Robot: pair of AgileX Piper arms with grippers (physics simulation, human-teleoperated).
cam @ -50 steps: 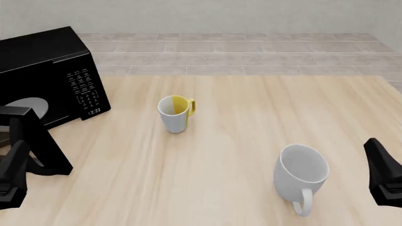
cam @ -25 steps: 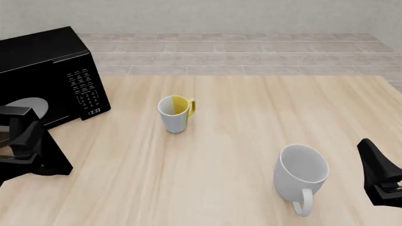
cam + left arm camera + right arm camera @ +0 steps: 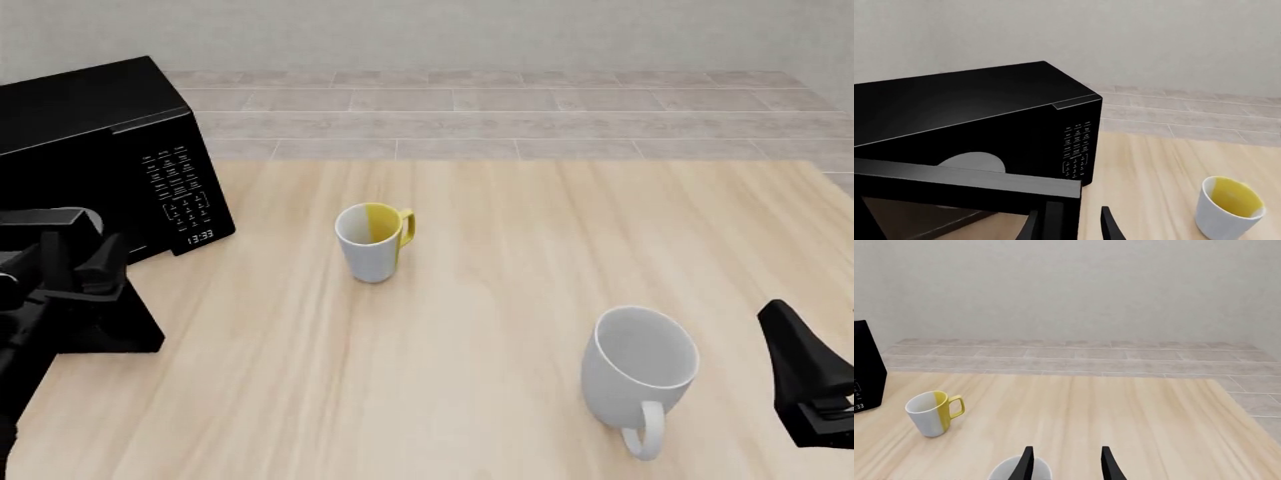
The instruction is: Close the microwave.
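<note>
The black microwave [image 3: 94, 120] stands at the table's far left, its keypad [image 3: 180, 185] facing right. Its door [image 3: 127, 325] hangs open toward the near side. In the left wrist view the door's top edge [image 3: 967, 185] runs across in front of the microwave body [image 3: 974, 110] and the grey plate [image 3: 971, 164] inside. My left gripper [image 3: 80, 262] is at the door's free end, open; in the wrist view the left gripper [image 3: 1073, 227] has that end standing between its fingers. My right gripper [image 3: 807, 385] hangs open at the near right.
A yellow-and-white mug [image 3: 371, 240] stands upright mid-table, right of the microwave. A large white mug [image 3: 641, 375] sits near the front right, just left of my right gripper [image 3: 1066, 465], its rim [image 3: 1019, 471] below the fingers.
My left arm rose from the bottom-left corner and moved forward to the door's free end. The door swung slightly toward the microwave, hiding most of the plate. The right gripper shifted a little left.
</note>
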